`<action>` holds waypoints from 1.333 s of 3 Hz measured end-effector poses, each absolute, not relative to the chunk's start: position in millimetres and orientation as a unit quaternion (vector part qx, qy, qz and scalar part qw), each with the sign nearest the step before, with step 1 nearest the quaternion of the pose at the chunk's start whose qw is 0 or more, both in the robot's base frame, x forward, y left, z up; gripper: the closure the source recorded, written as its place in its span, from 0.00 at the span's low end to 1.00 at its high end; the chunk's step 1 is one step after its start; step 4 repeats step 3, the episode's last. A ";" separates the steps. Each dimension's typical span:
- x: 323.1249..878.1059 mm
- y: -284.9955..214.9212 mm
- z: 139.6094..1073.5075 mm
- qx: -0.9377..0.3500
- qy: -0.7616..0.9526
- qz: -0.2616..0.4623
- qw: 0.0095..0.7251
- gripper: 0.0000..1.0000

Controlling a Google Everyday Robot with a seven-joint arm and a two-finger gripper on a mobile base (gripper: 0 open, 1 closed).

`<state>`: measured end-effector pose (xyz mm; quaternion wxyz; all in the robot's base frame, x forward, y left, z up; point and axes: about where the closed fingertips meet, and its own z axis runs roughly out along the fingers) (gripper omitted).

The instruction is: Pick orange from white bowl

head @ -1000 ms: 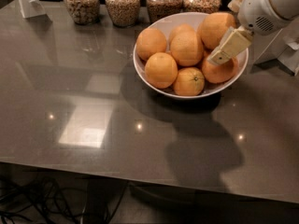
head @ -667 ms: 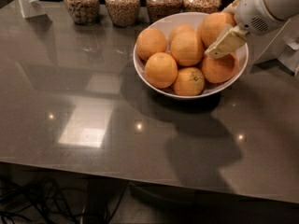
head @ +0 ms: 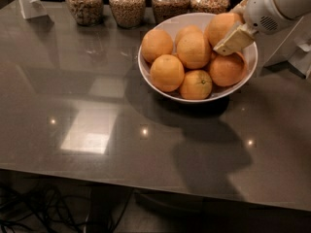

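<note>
The white bowl (head: 158,84) stands at the back right of the grey table and holds several oranges. My gripper (head: 230,35) reaches in from the upper right, over the bowl's far right side. Its fingers straddle the orange (head: 219,25) at the back right of the pile. One beige finger (head: 234,39) lies across that orange's front lower right side, and the other is mostly hidden behind it. The gripper looks shut on this orange, which still sits among the others. Another orange (head: 226,70) lies just below the finger.
Several glass jars of grain (head: 127,5) line the table's back edge behind the bowl. A white stand (head: 30,1) is at the back left. White equipment (head: 294,42) stands right of the bowl. The table's front edge runs along the bottom, with cables beneath.
My gripper has shifted slightly up and toward the back over the bowl's right side, and its finger now rests higher against the back right orange. The other oranges have not moved.
</note>
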<state>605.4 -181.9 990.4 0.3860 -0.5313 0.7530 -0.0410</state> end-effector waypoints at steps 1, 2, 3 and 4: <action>604.0 -175.1 1007.3 -0.539 0.741 -0.044 0.399 1.00; 599.7 -168.8 1033.4 -0.545 0.730 -0.048 0.411 1.00; 592.4 -163.2 1061.8 -0.554 0.723 -0.060 0.408 1.00; 592.4 -163.2 1061.8 -0.554 0.723 -0.060 0.408 1.00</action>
